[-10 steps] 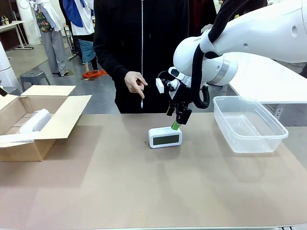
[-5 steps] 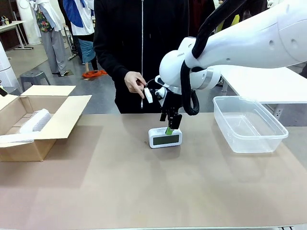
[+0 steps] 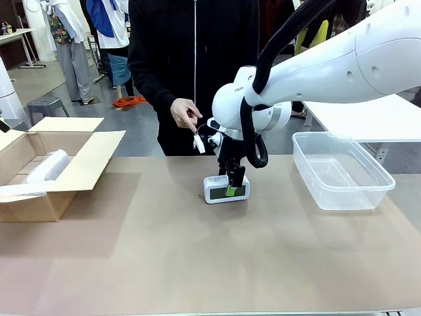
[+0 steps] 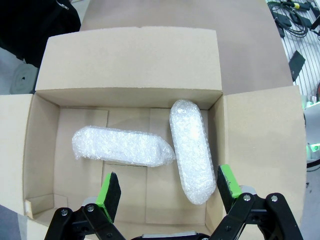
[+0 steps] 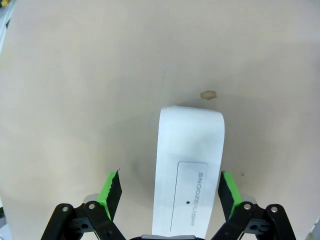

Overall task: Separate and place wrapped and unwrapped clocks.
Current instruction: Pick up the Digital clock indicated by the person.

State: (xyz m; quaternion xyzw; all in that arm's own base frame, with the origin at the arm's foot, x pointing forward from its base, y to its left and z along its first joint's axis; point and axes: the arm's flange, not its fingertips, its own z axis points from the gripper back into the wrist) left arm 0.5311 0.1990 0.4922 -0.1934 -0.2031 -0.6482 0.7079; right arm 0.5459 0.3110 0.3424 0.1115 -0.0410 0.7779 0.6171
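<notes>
My right gripper [image 5: 167, 192] spread wide, bare white clock [image 5: 190, 165] between fingers, closer to one pad. Risk: uneven closing pushes clock sideways, it slides on table. My left gripper [image 4: 169, 195] spread above wrapped bundles [image 4: 190, 150] in cardboard box [image 4: 130, 60].

The right arm reaches in across the middle with its wrist bent straight down, its right gripper [image 3: 231, 186] pointing at the worktop with both green-padded fingers [image 5: 111, 192] spread wide, while the left gripper [image 4: 170, 194] likewise hangs downward with its jaws fully apart, gripping nothing.
</notes>
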